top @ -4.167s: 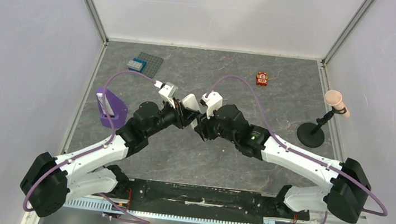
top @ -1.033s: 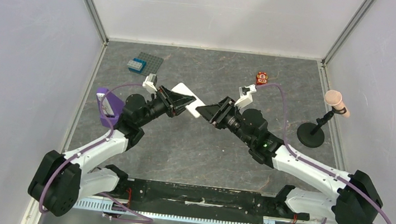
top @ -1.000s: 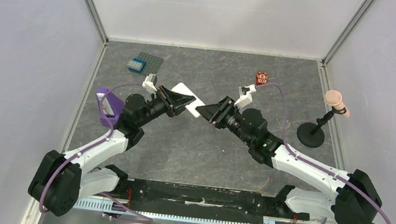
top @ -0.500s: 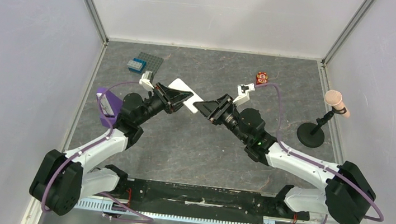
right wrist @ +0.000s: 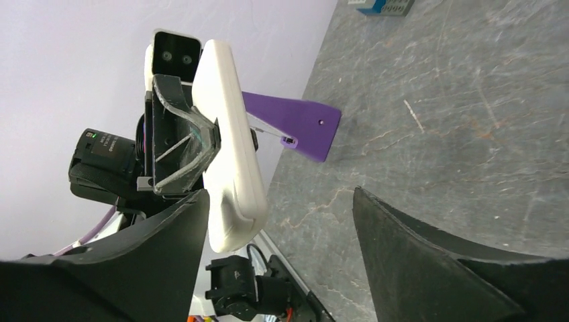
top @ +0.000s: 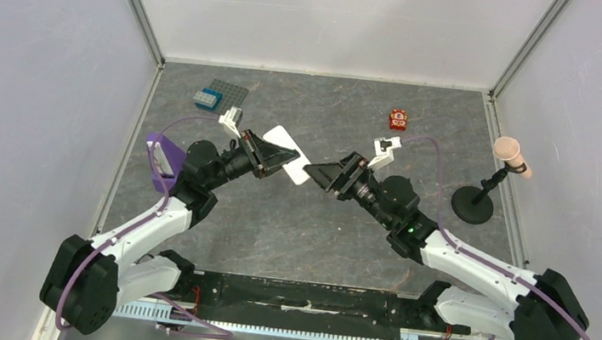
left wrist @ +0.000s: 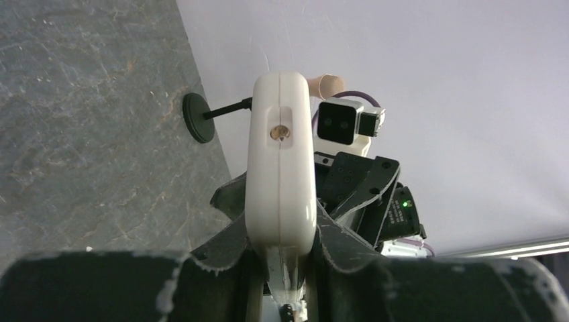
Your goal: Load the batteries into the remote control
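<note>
**Remote in the air, batteries out of sight**

We see the small white rectangular remote control [top: 282,140] lifted off the table. The left gripper [top: 272,155] has its fingers pressed against the remote's two broad faces. The right gripper [top: 314,174] sits just beside the remote's free end, its jaws spread wide with nothing between them.

The batteries show in no view. They may already be inside the handset, but the remote appears only edge-on or back-up, so we cannot tell. By our reading, loading is unconfirmed and any cover check remains.

The grey stone-patterned tabletop [top: 274,227] is boxed in by pale plain walls [top: 332,19]. A purple wedge-shaped stand [top: 168,163] lies at the left and a blue-and-grey brick plate [top: 219,95] at the back left. A red-orange toy block [top: 397,119] is at the back, and a pink cup held on a stand with a black round base [top: 483,195] is at the right.
</note>
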